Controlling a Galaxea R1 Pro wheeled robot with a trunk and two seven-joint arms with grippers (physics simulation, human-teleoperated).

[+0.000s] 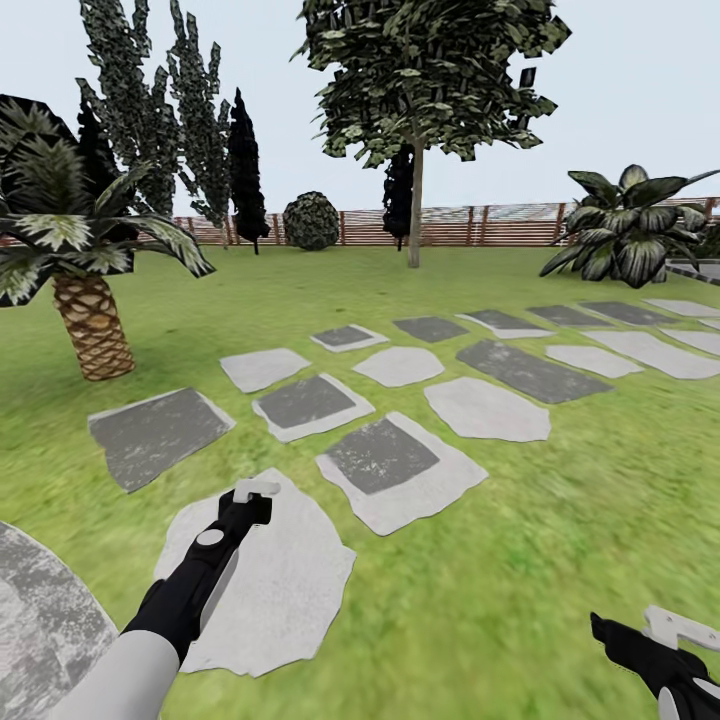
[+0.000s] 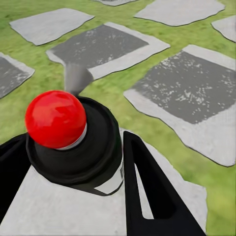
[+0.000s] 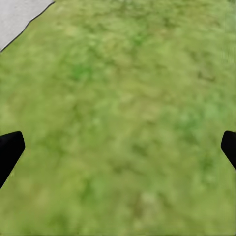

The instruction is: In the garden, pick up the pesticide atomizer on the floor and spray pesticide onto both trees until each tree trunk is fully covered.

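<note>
Reaching forward over a pale paving stone (image 1: 270, 590), the left gripper (image 1: 250, 500) is clenched around the pesticide atomizer (image 2: 81, 147); in the left wrist view the black canister with its round red cap (image 2: 55, 119) sits between the two black fingers (image 2: 147, 191), pressed against them on both sides, with a grey nozzle poking out beyond the cap. In the head view the atomizer itself is hard to make out at the end of the arm. The right gripper (image 1: 665, 650) hangs low at the right over bare lawn (image 3: 123, 123), its fingertips (image 3: 10, 150) spread far apart at the edges of the right wrist view with nothing between them. Ahead, a path of grey and pale stepping stones (image 1: 380, 455) runs across the grass toward the right. A tall tree (image 1: 430, 70) with a thin-looking, bare trunk (image 1: 416, 210) stands well beyond the path, near the brown slatted fence (image 1: 480, 225). A short palm (image 1: 85, 250) with a scaly trunk stands at the left, dark narrow conifers (image 1: 245, 170) behind it, and a broad-leafed shrub (image 1: 625, 230) at the right.
</note>
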